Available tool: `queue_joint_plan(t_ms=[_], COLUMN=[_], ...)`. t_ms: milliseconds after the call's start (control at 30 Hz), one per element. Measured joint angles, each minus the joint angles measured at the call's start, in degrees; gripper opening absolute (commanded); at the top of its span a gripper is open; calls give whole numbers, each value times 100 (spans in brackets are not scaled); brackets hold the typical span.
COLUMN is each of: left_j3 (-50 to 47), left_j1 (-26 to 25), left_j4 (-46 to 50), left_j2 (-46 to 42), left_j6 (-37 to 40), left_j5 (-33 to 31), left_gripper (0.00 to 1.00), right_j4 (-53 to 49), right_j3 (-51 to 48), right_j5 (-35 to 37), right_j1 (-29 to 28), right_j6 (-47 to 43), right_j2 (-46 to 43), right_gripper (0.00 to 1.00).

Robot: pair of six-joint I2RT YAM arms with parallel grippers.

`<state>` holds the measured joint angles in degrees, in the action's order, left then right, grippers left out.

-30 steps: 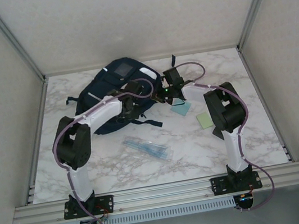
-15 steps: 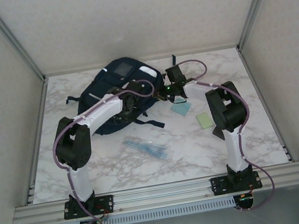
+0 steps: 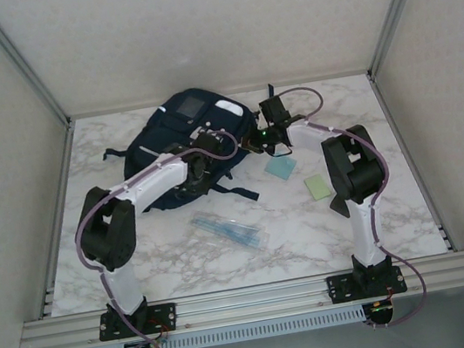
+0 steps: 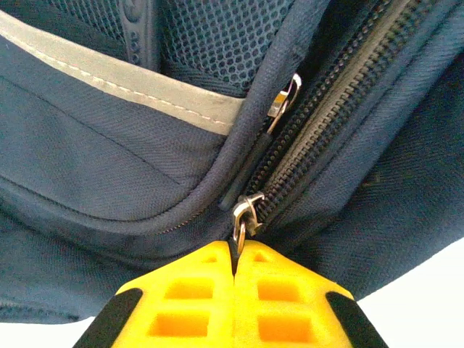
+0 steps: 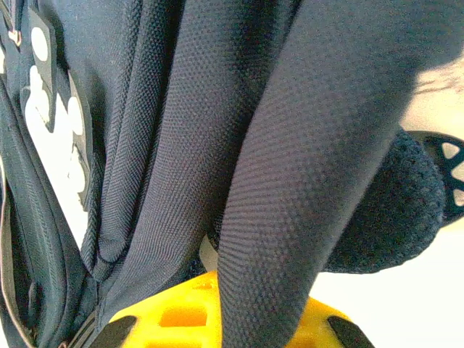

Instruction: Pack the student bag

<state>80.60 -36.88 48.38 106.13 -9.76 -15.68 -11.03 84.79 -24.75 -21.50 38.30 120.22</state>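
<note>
The student bag (image 3: 175, 135) lies at the back middle of the table, dark navy with a grey patch and white tabs. My left gripper (image 3: 199, 163) sits on its front flank. In the left wrist view its yellow fingers (image 4: 290, 304) are shut on a metal zipper pull (image 4: 241, 226) at the end of the dark zipper (image 4: 341, 123). My right gripper (image 3: 253, 141) is at the bag's right side. Up close, the right gripper (image 5: 221, 286) is shut on a padded navy strap (image 5: 290, 217) of the bag (image 5: 138, 109).
A blue-green note pad (image 3: 281, 167) and a light green pad (image 3: 317, 185) lie right of the bag. A clear packet of pens (image 3: 228, 230) lies on the marble table (image 3: 296, 243) in front of it. Enclosure walls stand on three sides.
My right gripper has moved a little toward the back, drawing the bag's right side with it. The left elbow has swung left while the left gripper stays on the zipper pull.
</note>
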Motion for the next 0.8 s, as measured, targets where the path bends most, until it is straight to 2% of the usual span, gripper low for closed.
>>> queue_joint_plan(t_ms=[33,133,200,267,400,533,800], left_j3=[11,190,297,400,737,1145,1384], left_j1=[15,33,50,101,146,72,-17], left_j4=[-48,-129,-101,-68,28,24,-133], left_j2=[-87,-219,-249,-254,-166,55,157], left_j6=[22,61,57,35,-42,-83,-160], left_j5=[184,754,1025,1257,1574,1814,2116], left_gripper=[0,0,0,0,0,0,0], right_j4=[2,70,232,361,348,398,717], right_j3=[7,-13,-170,-485,-905,-1056,-1473], right_j5=[-48,-146,-74,-50,-74,-256,-608], right_j1=[55,247,446,702,881,579,-304], right_j6=[0,31,160,234,378,549,1204], right_j2=[0,-20,-173,-549,-1488,-2214,-2229], right_gripper=[3,29,42,48,49,47,41])
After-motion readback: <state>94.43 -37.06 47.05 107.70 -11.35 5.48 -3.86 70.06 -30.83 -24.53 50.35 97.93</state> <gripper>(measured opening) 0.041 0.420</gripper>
